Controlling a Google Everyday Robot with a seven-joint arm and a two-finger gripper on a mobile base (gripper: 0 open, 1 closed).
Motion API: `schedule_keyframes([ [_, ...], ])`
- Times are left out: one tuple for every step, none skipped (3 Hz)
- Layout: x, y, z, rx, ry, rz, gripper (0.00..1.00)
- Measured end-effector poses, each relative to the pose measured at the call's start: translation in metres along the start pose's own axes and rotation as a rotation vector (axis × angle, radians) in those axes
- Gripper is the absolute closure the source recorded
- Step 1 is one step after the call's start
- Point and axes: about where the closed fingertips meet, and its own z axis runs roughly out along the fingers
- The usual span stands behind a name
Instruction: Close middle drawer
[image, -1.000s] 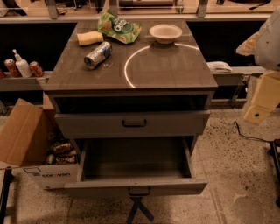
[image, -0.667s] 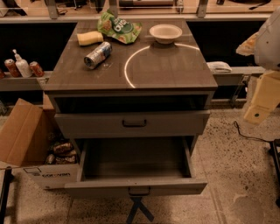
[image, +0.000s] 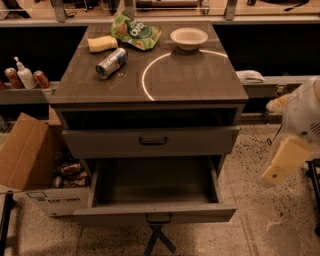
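The middle drawer (image: 155, 212) is pulled far out of the grey cabinet, showing a plain empty grey interior. A small dark handle (image: 159, 218) sits at the centre of its flat front panel. The drawer above it (image: 150, 141) stands slightly out, with a dark gap under the cabinet top. My gripper (image: 281, 162), a cream-coloured piece below the white arm (image: 306, 112), hangs in the air to the right of the cabinet. It is higher than the open drawer, apart from it, and touches nothing.
On the cabinet top (image: 190, 75) lie a yellow sponge (image: 102, 43), a tipped can (image: 111, 62), a green chip bag (image: 136, 31) and a white bowl (image: 188, 37). An open cardboard box (image: 30, 160) stands on the floor at the left. Bottles and cans (image: 24, 77) stand on a left shelf.
My arm and gripper have moved down on the right side. The drawers have not moved.
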Motion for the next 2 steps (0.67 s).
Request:
schedule_keyframes([
  [0.0204,0.0166,0.0355,-0.03,0.004,0.043,0.0],
  [0.0207,0.0165,0.0359,-0.031,0.004,0.044,0.0],
])
